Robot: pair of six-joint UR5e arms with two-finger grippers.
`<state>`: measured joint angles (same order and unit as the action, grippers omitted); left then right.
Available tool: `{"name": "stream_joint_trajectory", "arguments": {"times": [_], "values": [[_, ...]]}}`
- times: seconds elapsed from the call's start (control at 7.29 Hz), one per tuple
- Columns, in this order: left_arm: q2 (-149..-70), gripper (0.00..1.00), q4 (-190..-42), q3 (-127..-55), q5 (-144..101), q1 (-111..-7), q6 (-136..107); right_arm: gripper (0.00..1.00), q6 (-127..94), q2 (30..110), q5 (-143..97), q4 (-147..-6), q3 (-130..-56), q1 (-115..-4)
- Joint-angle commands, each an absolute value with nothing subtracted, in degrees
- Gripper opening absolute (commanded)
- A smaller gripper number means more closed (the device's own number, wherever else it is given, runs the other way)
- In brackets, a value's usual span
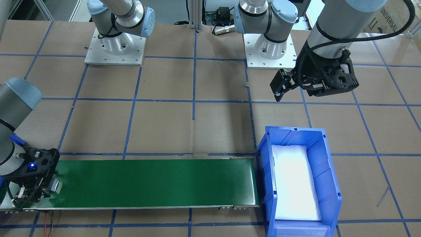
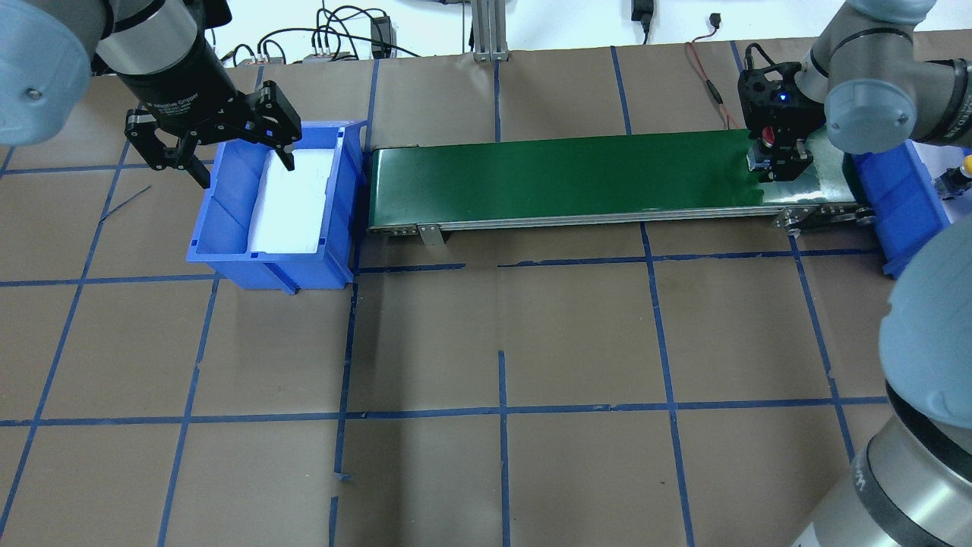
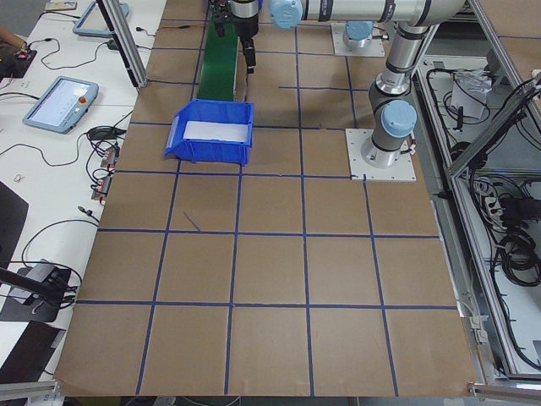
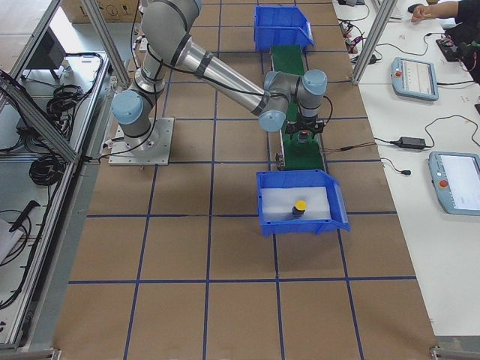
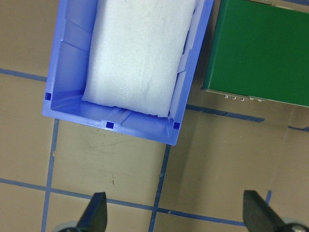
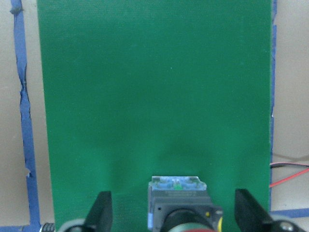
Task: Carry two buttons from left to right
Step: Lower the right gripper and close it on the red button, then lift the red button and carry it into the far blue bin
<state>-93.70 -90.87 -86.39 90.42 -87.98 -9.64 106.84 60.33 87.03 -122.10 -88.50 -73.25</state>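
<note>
The red button (image 2: 768, 137) stands on the green conveyor belt (image 2: 569, 175) at its right end. Its grey-black body shows in the right wrist view (image 6: 178, 203). My right gripper (image 2: 776, 163) is open and straddles the button, with belt showing between each finger and the body. The yellow button (image 4: 300, 206) stands on white foam in the blue bin (image 4: 330, 217) near the right arm. My left gripper (image 2: 244, 171) is open and empty. It hovers over the other blue bin (image 2: 228, 258) at the belt's left end.
The left bin (image 5: 116, 123) holds only a white foam pad (image 5: 140, 53). The belt (image 1: 148, 181) runs between the two bins. Both arm bases (image 1: 115, 46) stand on the brown table with blue tape lines. Tablets and cables lie on side tables (image 4: 416, 79).
</note>
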Motion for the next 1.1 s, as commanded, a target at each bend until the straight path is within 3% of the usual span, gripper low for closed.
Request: {"name": "stream_joint_trajectory", "arguments": {"times": [0.0,0.27,0.55,0.96], "values": [[-93.69,1.00,-90.88,-86.40,90.53,-87.98,-9.58,0.05,108.71,60.12,89.03,-122.08,-87.02,-73.13],[-93.69,1.00,-90.88,-86.40,90.53,-87.98,-9.67,0.04,109.77,60.56,88.95,-121.12,-81.69,-72.25],[-93.78,1.00,-90.88,-86.48,90.53,-87.98,-9.67,0.04,122.71,60.64,88.42,-117.08,-75.35,-64.30],[-93.78,1.00,-90.88,-86.48,90.53,-87.98,-9.58,0.05,137.76,60.30,85.37,-116.11,-75.49,-54.42]]}}
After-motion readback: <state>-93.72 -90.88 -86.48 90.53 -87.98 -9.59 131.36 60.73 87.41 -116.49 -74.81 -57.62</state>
